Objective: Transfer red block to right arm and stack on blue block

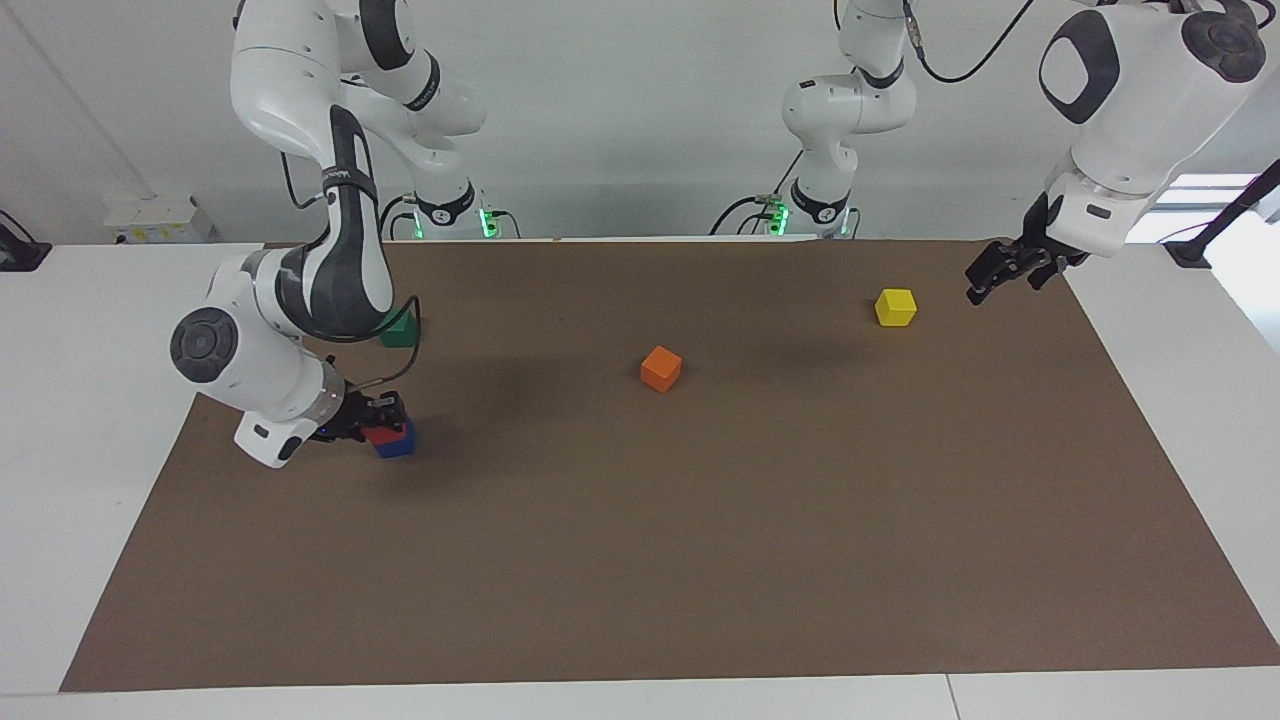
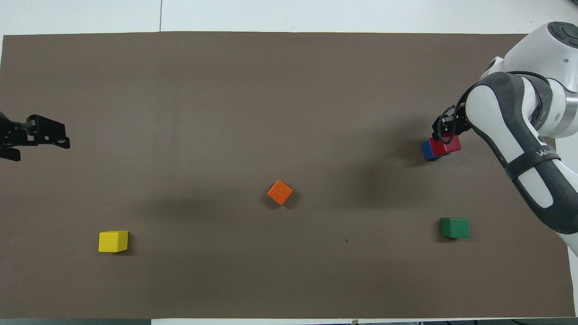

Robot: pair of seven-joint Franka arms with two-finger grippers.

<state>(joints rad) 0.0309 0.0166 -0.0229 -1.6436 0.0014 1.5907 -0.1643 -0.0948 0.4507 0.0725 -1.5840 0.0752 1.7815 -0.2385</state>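
Note:
The red block [image 1: 380, 434] [image 2: 445, 145] is held in my right gripper [image 1: 384, 427] [image 2: 447, 139], which is shut on it. It sits at the top of the blue block [image 1: 398, 446] [image 2: 427, 151], offset a little toward the right arm's end of the table. I cannot tell whether the two blocks touch. The blue block stands on the brown mat [image 1: 640, 560], mostly covered in the overhead view. My left gripper [image 1: 1003, 270] [image 2: 40, 137] waits open and empty, up over the mat's edge at the left arm's end.
An orange cube [image 1: 661, 369] [image 2: 280, 192] lies mid-mat. A yellow cube [image 1: 895, 307] [image 2: 113, 241] sits near the left gripper. A green cube [image 1: 398, 330] [image 2: 454, 227] stands nearer to the robots than the blue block, partly hidden by the right arm's forearm.

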